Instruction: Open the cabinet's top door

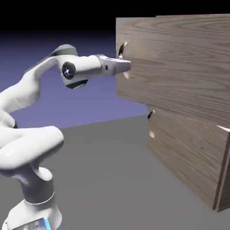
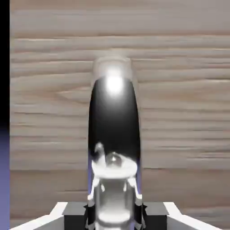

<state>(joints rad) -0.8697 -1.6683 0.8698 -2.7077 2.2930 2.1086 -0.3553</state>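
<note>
The brown wood-grain cabinet (image 1: 188, 157) fills the exterior view's right. Its top door (image 1: 179, 63) is the upper panel, whose left edge stands out further left than the lower panel's. A small dark curved handle (image 1: 121, 48) sits at that left edge. My gripper (image 1: 127, 67) reaches level from the left and is shut on the handle's lower part. In the hand view the shiny black handle (image 2: 113, 117) runs upright down the middle against the door's wood (image 2: 179, 112), and my gripper (image 2: 114, 211) is closed on its near end, with the grey fingertips (image 2: 74, 210) showing on either side of it.
The lower door (image 1: 184, 148) has its own small dark handle (image 1: 150, 115) at its upper left corner. The grey floor (image 1: 112, 170) stretches between my base and the cabinet. My white arm (image 1: 31, 148) rises at the lower left.
</note>
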